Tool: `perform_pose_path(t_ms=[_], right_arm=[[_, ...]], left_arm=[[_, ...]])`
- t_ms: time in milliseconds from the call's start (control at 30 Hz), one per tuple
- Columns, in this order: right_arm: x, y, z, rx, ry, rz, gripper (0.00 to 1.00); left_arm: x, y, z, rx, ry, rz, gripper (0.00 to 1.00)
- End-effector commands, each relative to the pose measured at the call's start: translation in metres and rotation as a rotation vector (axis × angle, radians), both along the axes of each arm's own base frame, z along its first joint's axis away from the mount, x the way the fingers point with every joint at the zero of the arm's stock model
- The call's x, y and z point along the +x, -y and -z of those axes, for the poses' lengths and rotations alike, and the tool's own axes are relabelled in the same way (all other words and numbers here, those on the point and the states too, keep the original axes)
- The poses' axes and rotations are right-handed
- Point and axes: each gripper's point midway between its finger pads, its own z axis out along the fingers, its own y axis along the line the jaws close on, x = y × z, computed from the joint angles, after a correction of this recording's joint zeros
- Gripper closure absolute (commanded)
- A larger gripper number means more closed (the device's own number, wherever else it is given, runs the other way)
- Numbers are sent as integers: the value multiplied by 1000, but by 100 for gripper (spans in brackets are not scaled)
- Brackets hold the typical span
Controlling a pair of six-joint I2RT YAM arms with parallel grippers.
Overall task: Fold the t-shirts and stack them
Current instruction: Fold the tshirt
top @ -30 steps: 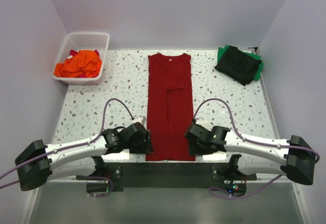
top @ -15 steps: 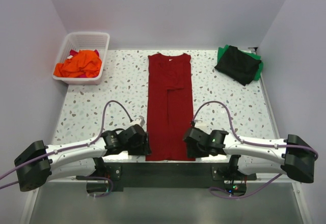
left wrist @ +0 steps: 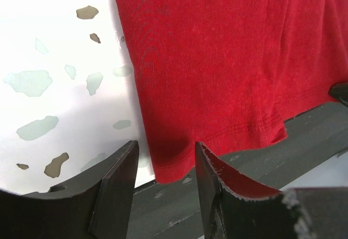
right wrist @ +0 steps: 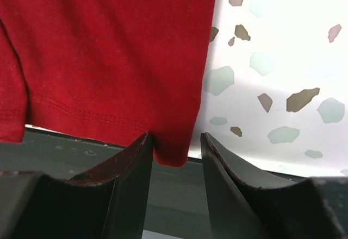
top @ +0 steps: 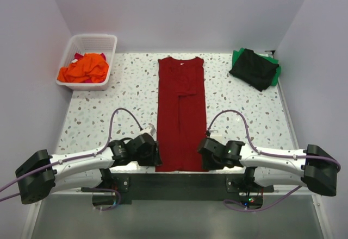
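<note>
While the dark red t-shirt [top: 181, 114] lies folded in a long strip down the middle of the table [top: 109, 103], hem at the near edge, the left gripper [left wrist: 166, 149] and right gripper [right wrist: 175, 141] each straddle a hem corner. Both stand spread, not pinching the cloth.

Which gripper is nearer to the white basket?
Left. The left gripper is on the basket's side of the dark red t-shirt; the right gripper is across it.

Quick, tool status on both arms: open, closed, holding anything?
Left tool: open, astride the near-left hem corner of the dark red t-shirt, nothing held.
Right tool: open, astride its near-right hem corner, nothing held.
</note>
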Motion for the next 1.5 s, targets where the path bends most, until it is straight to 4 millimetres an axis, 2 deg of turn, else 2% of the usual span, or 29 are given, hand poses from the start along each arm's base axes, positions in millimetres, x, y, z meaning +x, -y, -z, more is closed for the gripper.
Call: perform_pose_path(t_ms=[0, 200, 433, 567, 667, 733, 767, 833, 1033, 1167, 1333, 1467], right_arm=[[-2, -3, 0, 39, 0, 20, 56], [-5, -4, 5, 58, -14, 16, 59], [-7, -6, 8, 68, -22, 7, 71], [-8, -7, 9, 69, -26, 1, 75], [-8, -8, 9, 71, -25, -4, 81], [-8, -9, 9, 75, -26, -4, 86], [-7, -9, 9, 75, -26, -4, 100], [-7, -9, 8, 76, -24, -3, 100], [-4, -9, 2, 82, -4, 0, 100], [1, -9, -9, 92, 30, -3, 100], [10, -8, -29, 82, 86, -10, 100], [19, -13, -47, 86, 123, -12, 100]], left_arm=[[-7, -3, 2, -12, -24, 1, 50], [-16, -2, 11, -19, -71, 12, 51], [-20, 0, 17, -29, -94, 16, 67], [-21, -3, 20, -7, -100, 11, 71], [-22, -8, 24, 22, -106, 5, 78], [-21, -9, 24, 37, -100, 5, 88], [-22, -11, 25, 51, -103, 5, 91], [-20, -13, 25, 72, -97, 2, 100], [-13, -12, 18, 92, -65, 3, 100], [-8, -10, 9, 94, -40, 2, 100], [5, -2, -13, 78, 17, -6, 100], [16, 6, -32, 70, 56, -20, 100]])
